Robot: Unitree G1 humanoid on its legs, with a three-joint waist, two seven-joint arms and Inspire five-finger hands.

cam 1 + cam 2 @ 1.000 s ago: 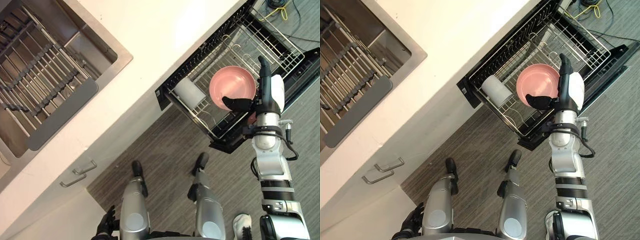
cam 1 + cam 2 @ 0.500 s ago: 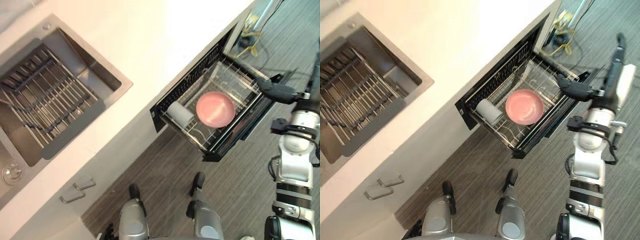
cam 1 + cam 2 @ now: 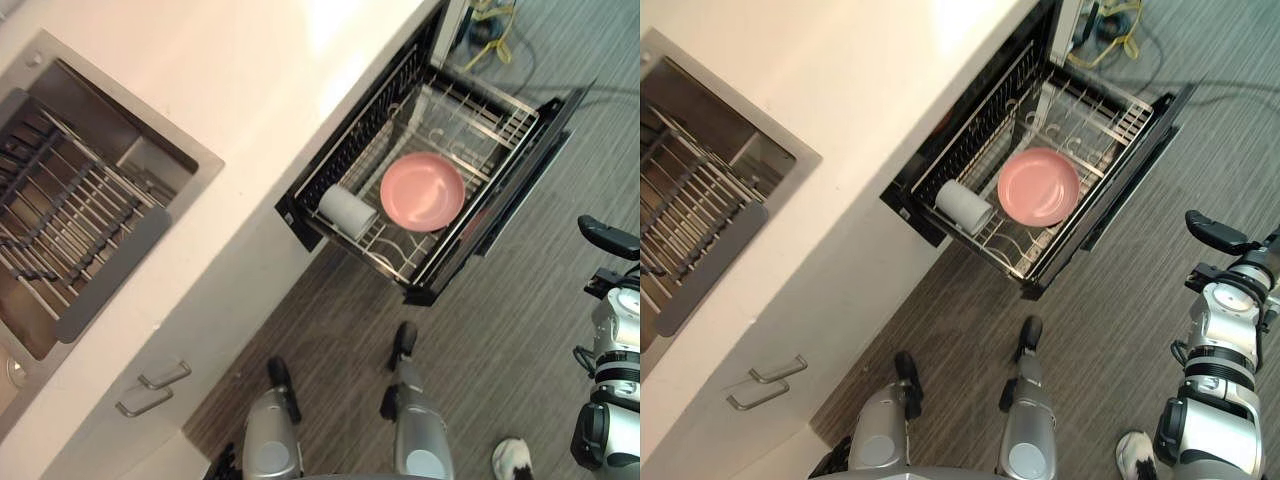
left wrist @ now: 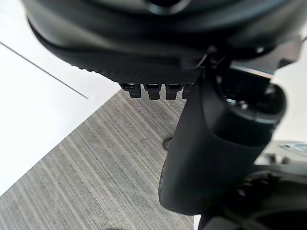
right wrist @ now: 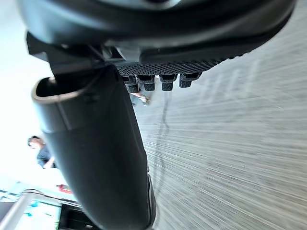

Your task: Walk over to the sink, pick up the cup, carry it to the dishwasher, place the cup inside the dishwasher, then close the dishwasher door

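**Left eye view: cup stowed in rack, dishwasher open, hands empty**

Item: cup [image 3: 348, 211]. Plain pale-grey cylinder with no visible handle, lying on its side. It rests in the wire rack [image 3: 485, 112] of the dishwasher [image 3: 528, 165], at the end nearest the counter [image 3: 260, 80], just beside a pink bowl [image 3: 422, 192]. The rack is pulled fully out.

Right hand [image 3: 606, 237]: over the floor [image 3: 500, 350], thumb stretched out toward the dishwasher. In its wrist view the fingers [image 5: 160, 81] look loose and hold nothing. The cup lies well beyond the thumb tip, and the dishwasher's dark front stands between them.

Left hand [image 4: 206, 143]: hangs low over the floor, fingers [image 4: 153, 90] relaxed and holding nothing. The cup is far from them.

Sink [image 3: 150, 160]: set in the counter, well apart from both hands.

Change from one second ago: the right hand hung over the bowl at the rack's edge then, and now it is clear of the dishwasher. The cup keeps its place beside the bowl. The head camera has shifted.
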